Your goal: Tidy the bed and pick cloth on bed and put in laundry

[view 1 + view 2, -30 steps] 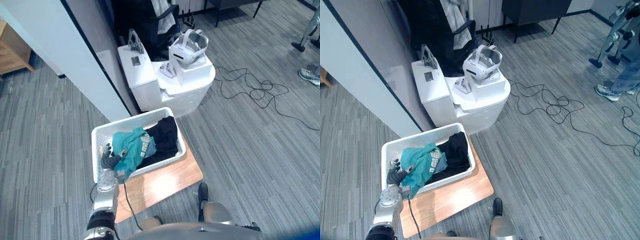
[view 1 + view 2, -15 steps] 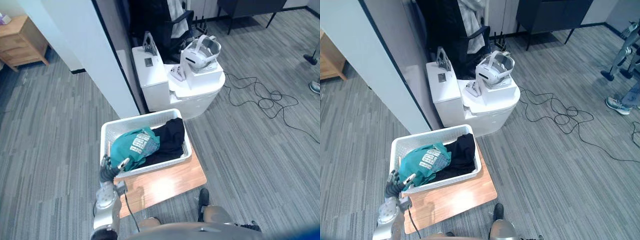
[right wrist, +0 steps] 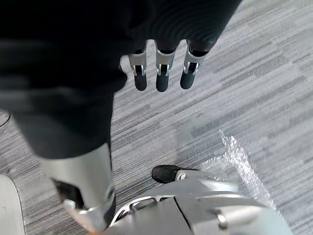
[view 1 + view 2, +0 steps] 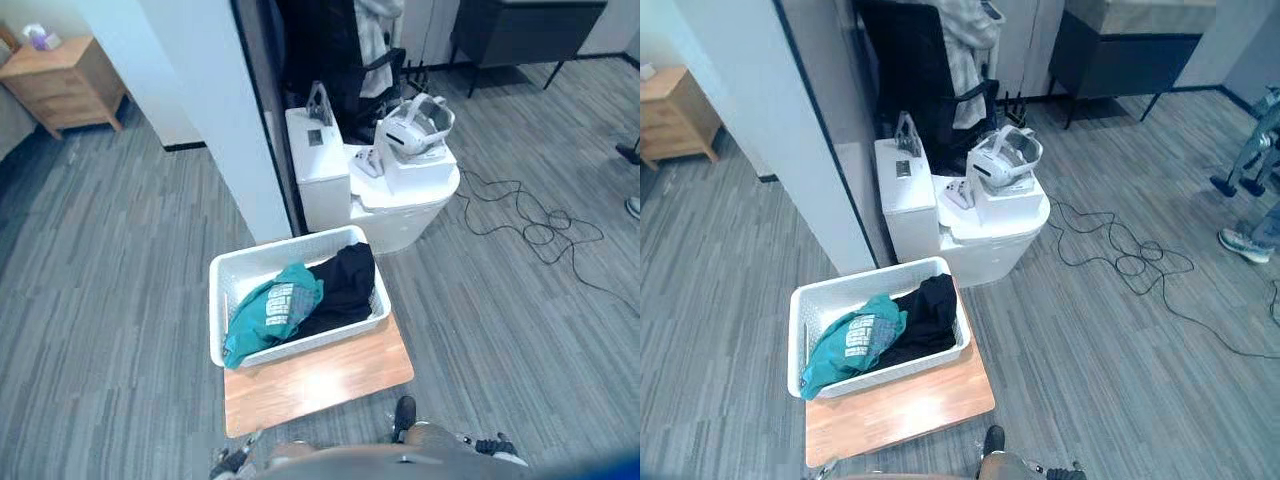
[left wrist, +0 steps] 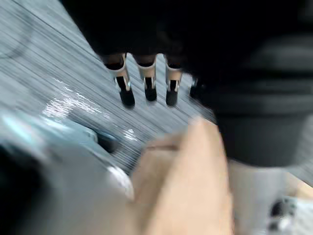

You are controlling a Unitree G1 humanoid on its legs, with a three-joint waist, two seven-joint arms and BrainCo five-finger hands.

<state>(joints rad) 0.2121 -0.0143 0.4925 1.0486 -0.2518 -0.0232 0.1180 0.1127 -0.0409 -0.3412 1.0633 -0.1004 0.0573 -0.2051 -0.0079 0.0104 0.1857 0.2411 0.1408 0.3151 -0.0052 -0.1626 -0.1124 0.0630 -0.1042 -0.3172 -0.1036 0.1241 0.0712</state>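
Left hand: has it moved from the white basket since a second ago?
Yes. The left hand has pulled back toward the robot, off the near-left corner of the white plastic laundry basket, past the near edge of the wooden board.

Grey striped carpet floor (image 4: 110, 300) throughout. Dark-edged white wall panel (image 4: 200, 100) stands centre-left. Light wooden nightstand (image 4: 66, 85) far left. Black office chair (image 4: 915, 90) and dark legged cabinet (image 4: 1120, 58) behind.
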